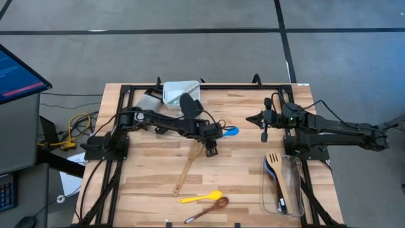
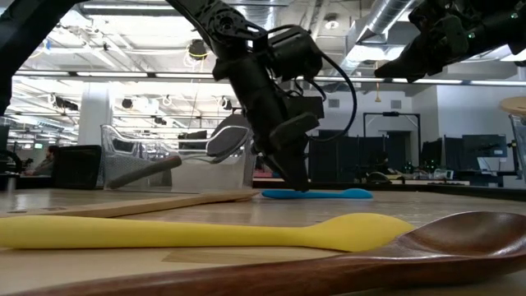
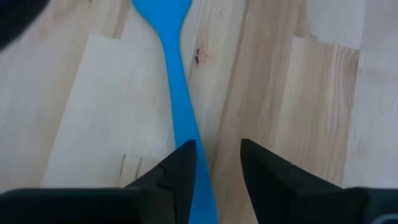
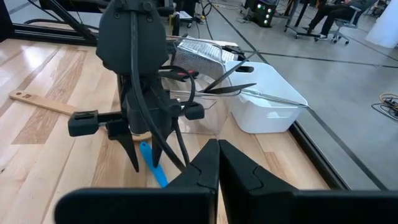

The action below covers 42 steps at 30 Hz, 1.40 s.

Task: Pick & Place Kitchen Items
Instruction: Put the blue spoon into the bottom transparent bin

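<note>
A blue silicone spoon [image 1: 231, 131] lies flat on the wooden table near its middle. My left gripper [image 1: 212, 144] slants down over the spoon's handle end, open; in the left wrist view the handle [image 3: 174, 81] runs into the gap of my left gripper [image 3: 217, 149]. A wooden slotted turner [image 1: 188, 166] lies beside it toward the near edge. A yellow spoon [image 1: 201, 197] and a brown wooden spoon [image 1: 209, 209] lie at the near edge. My right gripper [image 4: 217, 155] is shut with nothing in it, raised at the right. My left gripper comes at the blue spoon's handle [image 3: 202, 171] from above, slanting down, with its fingers pointing along the handle. One finger [image 3: 183, 165] overlaps the handle's edge and the other stands clear of it. Whether the finger touches the handle, I cannot tell. The spoon lies flat on the table.
A clear tub [image 1: 283, 183] at the near right holds a wooden slotted turner and other utensils. A white tub [image 1: 180, 92] and a clear one with utensils [image 4: 205, 87] stand at the far edge. The turner and the yellow and brown spoons lie between the left arm and the near edge.
</note>
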Tool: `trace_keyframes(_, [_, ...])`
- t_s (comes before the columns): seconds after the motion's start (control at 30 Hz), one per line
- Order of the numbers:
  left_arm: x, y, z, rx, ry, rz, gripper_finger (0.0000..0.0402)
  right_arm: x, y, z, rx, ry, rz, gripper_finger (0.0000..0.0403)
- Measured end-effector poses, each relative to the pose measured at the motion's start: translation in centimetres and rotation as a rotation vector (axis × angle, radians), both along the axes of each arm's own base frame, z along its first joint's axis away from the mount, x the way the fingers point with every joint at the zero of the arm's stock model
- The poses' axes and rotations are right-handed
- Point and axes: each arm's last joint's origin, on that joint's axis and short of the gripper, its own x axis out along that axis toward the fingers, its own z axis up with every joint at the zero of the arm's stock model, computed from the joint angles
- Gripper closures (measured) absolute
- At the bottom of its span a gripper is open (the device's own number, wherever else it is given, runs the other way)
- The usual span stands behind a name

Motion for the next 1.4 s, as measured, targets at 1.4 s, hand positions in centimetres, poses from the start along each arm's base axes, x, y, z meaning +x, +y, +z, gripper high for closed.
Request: trace_keyframes(1.4, [-0.3,1.2,0.6,0.07,-0.068,0.062,0.0286,0.0,0.0,0.0,0.001,0.003,0.0,0.0403])
